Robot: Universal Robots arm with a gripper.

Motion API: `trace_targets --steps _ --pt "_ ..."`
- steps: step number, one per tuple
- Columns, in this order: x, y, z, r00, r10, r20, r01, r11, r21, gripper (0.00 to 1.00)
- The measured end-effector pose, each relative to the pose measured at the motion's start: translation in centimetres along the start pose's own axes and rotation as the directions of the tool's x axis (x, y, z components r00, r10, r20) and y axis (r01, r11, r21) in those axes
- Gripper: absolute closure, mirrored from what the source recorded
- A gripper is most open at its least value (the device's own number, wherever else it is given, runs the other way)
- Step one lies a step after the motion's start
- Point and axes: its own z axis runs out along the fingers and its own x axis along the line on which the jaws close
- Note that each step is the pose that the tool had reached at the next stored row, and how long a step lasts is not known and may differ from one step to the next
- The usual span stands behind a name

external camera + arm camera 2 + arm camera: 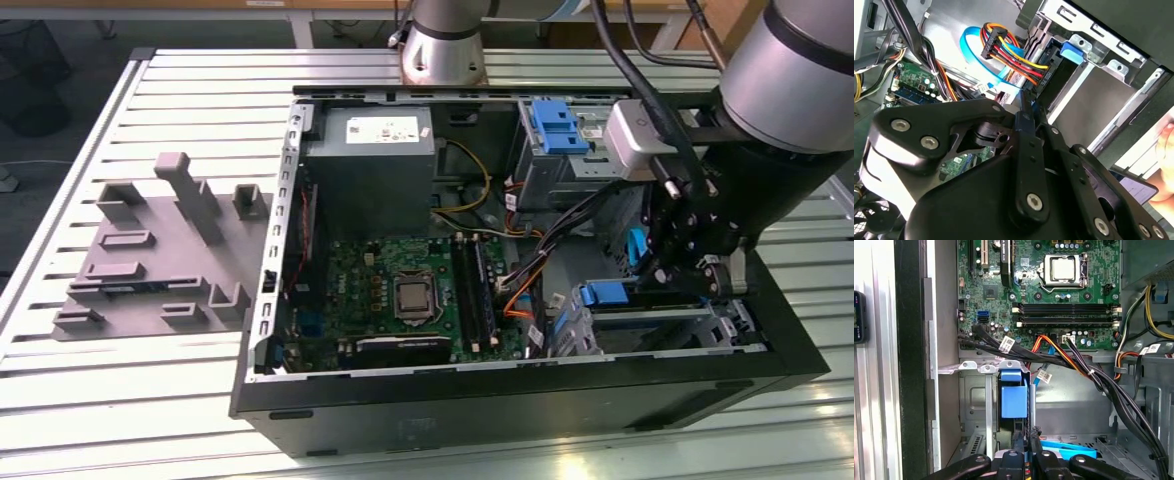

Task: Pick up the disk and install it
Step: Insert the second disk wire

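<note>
Black claw inside open black PC case, fingers closed together w/ nothing clearly between. Silver-grey disk w/ blue plastic rails sits in metal drive cage. Install looks near done; full seating can't be confirmed.

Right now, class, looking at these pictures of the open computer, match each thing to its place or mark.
1 gripper
2 grey fixture
3 power supply box
4 processor socket

A on the table, outside the case
B in the middle of the green motherboard
C at the blue-tabbed drive bay
D bears a white sticker

Pairs: 1-C, 2-A, 3-D, 4-B
</note>
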Motion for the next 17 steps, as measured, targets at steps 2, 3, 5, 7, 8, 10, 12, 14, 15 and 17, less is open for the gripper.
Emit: trace_targets --steps 2,3,5,7,8,10,12,14,15,17 --pt "0.01 0.0 0.04 1.0 0.001 0.0011 -0.001 1.0 -0.0003 0.84" --pt "0.03 0.0 0.06 1.0 0.001 0.0022 -0.001 1.0 -0.0004 0.84" --pt "0.04 0.0 0.11 1.0 0.001 0.0042 -0.001 1.0 -0.0006 0.84" --pt "0.08 0.0 0.17 1.0 0.002 0.0057 -0.002 1.0 -0.0007 0.84" --pt "0.1 0.0 0.2 1.0 0.002 0.0063 -0.002 1.0 -0.0007 0.84" --pt "0.16 0.0 0.3 1.0 0.002 0.0072 -0.002 1.0 -0.0007 0.84" --pt "0.22 -0.01 0.39 1.0 0.002 0.0073 -0.002 1.0 -0.0007 0.84" --pt "0.23 -0.01 0.43 1.0 0.002 0.007 -0.002 1.0 -0.0007 0.84" --pt "0.23 -0.01 0.43 1.0 0.002 0.0071 -0.002 1.0 -0.0008 0.84" --pt "0.23 -0.01 0.46 1.0 0.002 0.0075 -0.002 1.0 -0.0008 0.84"
